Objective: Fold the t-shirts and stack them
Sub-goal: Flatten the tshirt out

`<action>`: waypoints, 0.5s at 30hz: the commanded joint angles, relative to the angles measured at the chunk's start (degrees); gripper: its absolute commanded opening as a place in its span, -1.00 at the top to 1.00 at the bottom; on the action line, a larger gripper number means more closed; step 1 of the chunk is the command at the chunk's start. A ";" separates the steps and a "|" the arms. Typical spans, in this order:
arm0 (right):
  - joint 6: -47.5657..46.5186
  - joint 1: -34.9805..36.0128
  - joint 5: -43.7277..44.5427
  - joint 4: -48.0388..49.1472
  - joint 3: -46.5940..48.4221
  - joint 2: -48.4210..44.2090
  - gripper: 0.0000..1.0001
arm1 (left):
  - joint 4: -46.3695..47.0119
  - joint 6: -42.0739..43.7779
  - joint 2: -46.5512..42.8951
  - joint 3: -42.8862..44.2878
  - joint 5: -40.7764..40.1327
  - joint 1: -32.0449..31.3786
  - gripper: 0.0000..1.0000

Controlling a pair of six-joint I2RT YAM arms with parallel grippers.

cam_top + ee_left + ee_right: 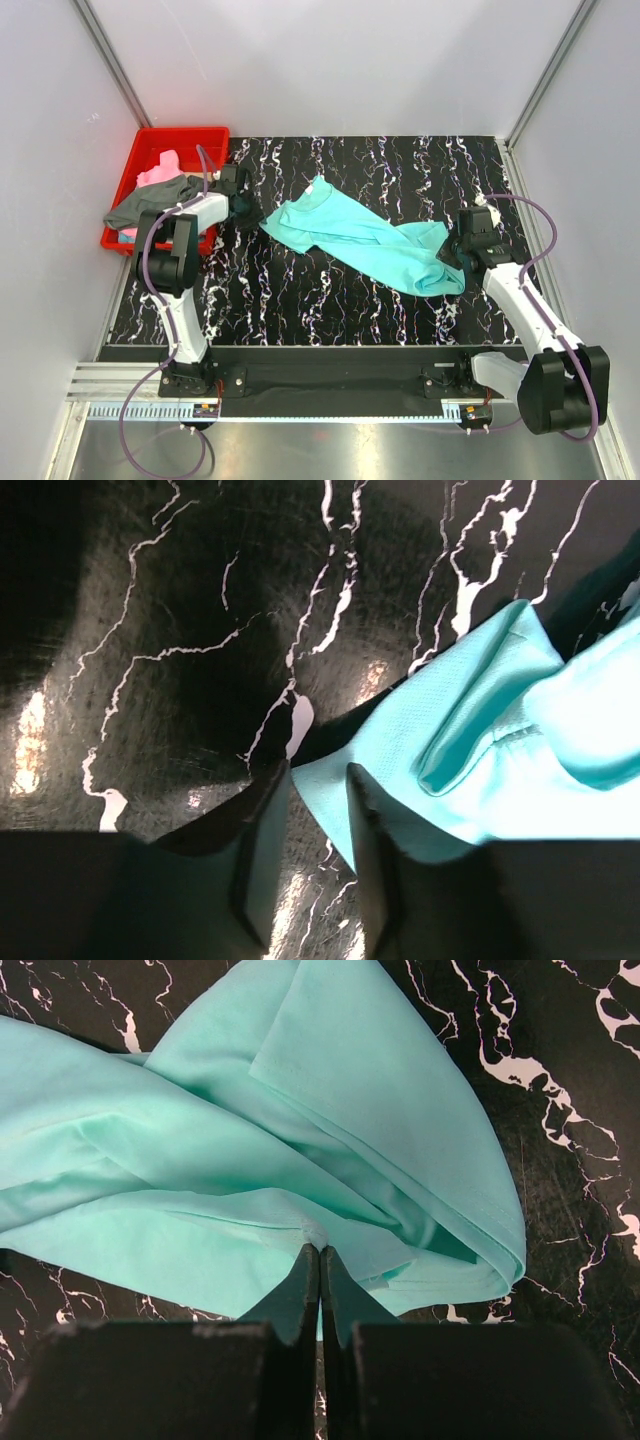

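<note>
- Step in hand: getting hold of the teal-turquoise cotton t-shirt (360, 238) at both ends, so it can be spread flat before any fold is made.
- The t-shirt lies rumpled and diagonal across the middle of the black white-veined table (300, 300), its collar end up-left and a bunched end down-right.
- The right hand (319, 1252) is pressed fully together, with a pinch of the t-shirt's edge caught between its tips at the bunched end.
- The left hand (252, 214) sits low at the opposite, left-hand corner. Its fingers (262, 825) stand partly apart, with a point of the teal cloth lying in the gap, and I judge it not yet gripped.
- Next move, as I judge it: the left hand has to clamp on that corner without pushing it away. Then both hands should draw apart to pull the cloth taut and lay it out smooth.
- Only the overhead view shows the red plastic bin (185, 131) at the far left, with the pink cotton t-shirt (158, 170) inside it and the dark grey cotton t-shirt (150, 200) draped over its edge. Both of these are still to be folded.
- Only the left wrist view shows the left hand's grip clearly: from above, only the right hand's fingers can be made out against the cloth.
</note>
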 commanded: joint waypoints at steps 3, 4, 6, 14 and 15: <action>0.30 -0.10 -0.68 1.75 0.19 -1.78 1.00 | -0.35 -0.97 0.87 0.39 -1.31 0.21 0.66; 0.48 -0.10 -0.68 2.19 0.02 -1.78 1.00 | -0.52 -1.06 0.78 0.66 -0.69 0.21 0.78; 0.83 -0.10 -0.68 2.37 0.37 -1.61 1.00 | -1.75 -1.14 -0.01 1.97 1.07 0.12 1.00; -1.97 -0.10 -0.76 1.14 14.50 -2.13 1.00 | -11.75 -1.50 -15.18 15.03 5.38 -2.25 1.00; -2.59 -0.10 -0.68 1.14 16.26 -2.92 1.00 | -13.34 -1.41 -16.61 17.60 5.29 -3.04 1.00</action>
